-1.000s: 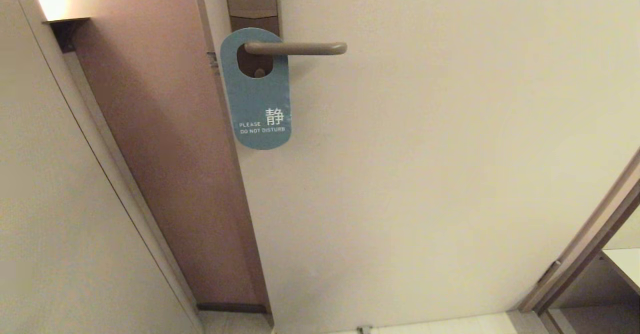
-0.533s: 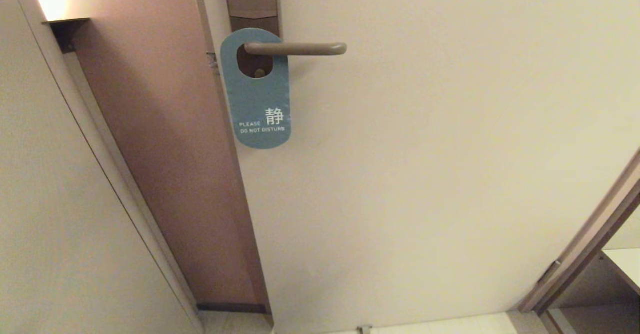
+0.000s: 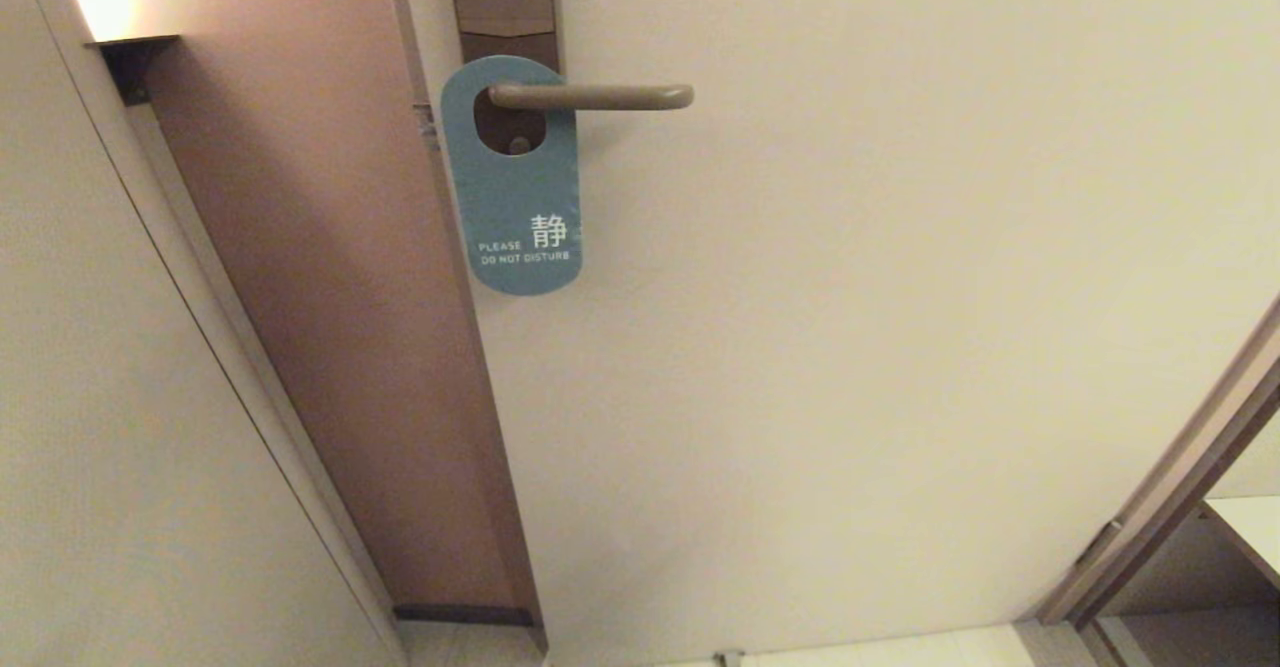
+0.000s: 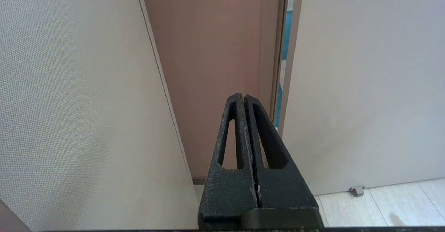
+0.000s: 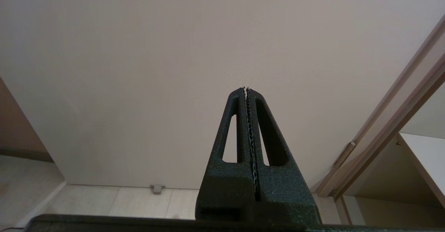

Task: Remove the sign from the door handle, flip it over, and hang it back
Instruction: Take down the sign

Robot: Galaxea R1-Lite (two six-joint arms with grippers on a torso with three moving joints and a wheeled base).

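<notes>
On the handle (image 3: 590, 97), at about eleven o'clock from where I stand, hangs the sign (image 3: 513, 187), blue face out. Left gripper (image 4: 243, 98) and right gripper (image 5: 246, 90) sit low, pinched closed, empty. I'd say: open one, pinch the sign's lower edge, slide it toward three o'clock off the lever's tip.

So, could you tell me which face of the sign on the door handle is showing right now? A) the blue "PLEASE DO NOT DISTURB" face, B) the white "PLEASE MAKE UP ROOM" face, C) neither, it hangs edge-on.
A: the sign hangs flat on the door handle, blue face out.
</notes>
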